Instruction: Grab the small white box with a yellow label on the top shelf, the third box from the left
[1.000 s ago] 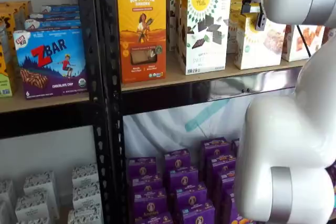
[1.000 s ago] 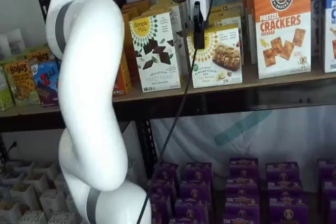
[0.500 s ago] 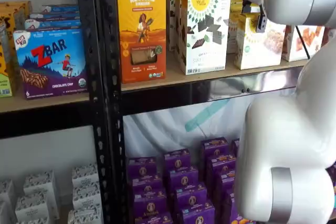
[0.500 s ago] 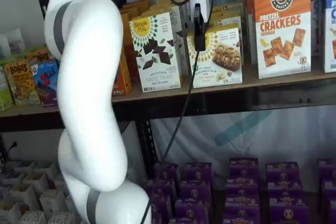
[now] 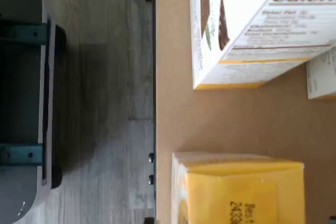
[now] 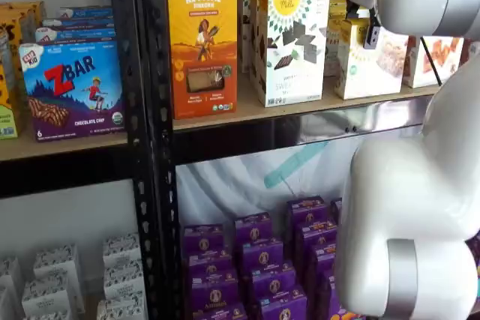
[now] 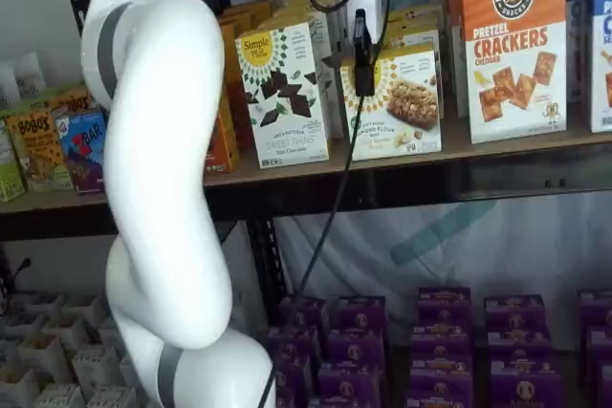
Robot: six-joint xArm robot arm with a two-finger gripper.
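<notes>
The small white box (image 7: 402, 107) stands on the top shelf (image 7: 497, 147), right of a taller white box with dark chocolate pieces (image 7: 285, 93). It shows in both shelf views, with its yellow side (image 6: 346, 50) facing up. My gripper (image 7: 363, 69) hangs from above at the small box's left front corner. Both black fingertips show, wide apart, so the jaws are open. In the wrist view the small box's yellow face (image 5: 239, 192) and the taller box's white side (image 5: 252, 35) stand apart on the tan board (image 5: 173, 119).
An orange box (image 6: 202, 43) stands left of the taller white box, and a pretzel crackers box (image 7: 514, 40) right of the small one. Purple boxes (image 7: 440, 341) fill the level below. My white arm (image 7: 158, 169) crosses the front of the shelves. A black upright (image 6: 146, 140) divides the bays.
One black finger has sunk slightly lower along the small white box's left front corner. The box itself has not moved.
</notes>
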